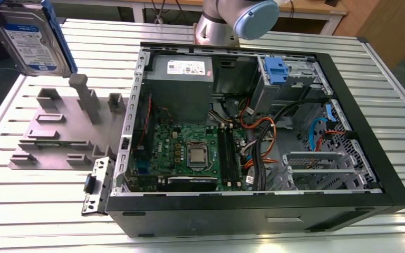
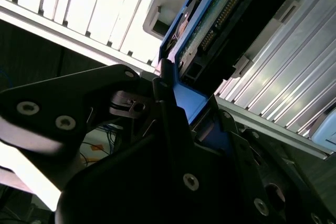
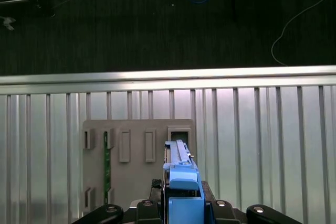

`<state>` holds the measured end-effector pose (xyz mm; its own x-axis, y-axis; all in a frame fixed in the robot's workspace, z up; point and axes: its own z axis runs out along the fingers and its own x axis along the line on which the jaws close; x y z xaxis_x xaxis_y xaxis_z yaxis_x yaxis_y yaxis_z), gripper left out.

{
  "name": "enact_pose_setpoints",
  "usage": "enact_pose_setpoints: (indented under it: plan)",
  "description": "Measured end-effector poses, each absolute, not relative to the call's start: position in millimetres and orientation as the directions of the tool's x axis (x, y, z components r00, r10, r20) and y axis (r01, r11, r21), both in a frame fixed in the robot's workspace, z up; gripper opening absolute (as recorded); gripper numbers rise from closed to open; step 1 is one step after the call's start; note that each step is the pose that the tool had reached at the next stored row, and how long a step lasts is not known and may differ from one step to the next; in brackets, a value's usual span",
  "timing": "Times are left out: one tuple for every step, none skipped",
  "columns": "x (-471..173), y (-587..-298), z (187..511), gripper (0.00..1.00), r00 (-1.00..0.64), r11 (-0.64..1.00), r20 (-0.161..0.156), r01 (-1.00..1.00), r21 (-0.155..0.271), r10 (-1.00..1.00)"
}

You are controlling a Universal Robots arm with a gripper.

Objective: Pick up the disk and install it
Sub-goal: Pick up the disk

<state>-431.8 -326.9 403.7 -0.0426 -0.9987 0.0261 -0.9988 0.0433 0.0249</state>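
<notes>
Half of the job looks done, judging by how things lie. The disk (image 1: 31,38) is off the desk (image 1: 34,211) and hangs in the air at the far corner on the exterior view's left, label side facing that camera, with its blue bracket along the edges. In the first wrist view the disk shows edge-on, and the tool (image 3: 184,206) is closed on the blue bracket at its near end. The second wrist view shows dark fingers (image 2: 169,109) pressed against the bracket, with the drive's circuit board and connector row running away from them. The grip therefore reads as firm, with the jaws narrowed to the bracket's thickness.

Below the disk lies the grey holder (image 1: 61,126), a flat plate with upright posts and slots resting on the slatted desk. The disk is apart from it and touches none of its posts. In the first wrist view one socket (image 3: 178,134) of the holder stands open just past the drive's end.

The installing half is not yet done. The computer case (image 1: 259,203) lies open on its side towards the exterior view's right, well apart from the disk. Its drive cage (image 1: 297,79), beside a blue clip (image 1: 275,71) in the far corner, has nothing from the tool in it. The arm (image 1: 231,21) stands behind the case.
</notes>
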Motion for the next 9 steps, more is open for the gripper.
enact_pose_setpoints:
  plan:
    - [-431.7, -326.9, 404.7, 0.36, -0.043, 0.043, 0.026, -0.999, 0.025, -0.999]
    - [-431.8, -326.9, 405.5, 0.36, -0.043, 0.043, 0.026, -0.999, 0.025, -0.999]
    - [-431.8, -326.9, 406.0, 0.36, -0.043, 0.043, 0.026, -0.999, 0.025, -0.999]
    - [-431.8, -326.9, 406.6, 0.36, -0.043, 0.043, 0.026, -0.999, 0.025, -0.999]
    - [-431.8, -326.9, 407.1, 0.36, -0.043, 0.043, 0.026, -0.999, 0.025, -0.999]
    - [-431.7, -326.9, 407.7, 0.36, -0.043, 0.043, 0.026, -0.999, 0.025, -0.999]
    - [-431.7, -326.9, 408.5, 0.36, -0.043, 0.043, 0.026, -0.999, 0.025, -0.999]
    - [-431.7, -326.9, 409.2, 0.36, -0.043, 0.043, 0.026, -0.999, 0.025, -0.999]
    - [-431.7, -326.9, 409.6, 0.36, -0.043, 0.043, 0.026, -0.999, 0.025, -0.999]
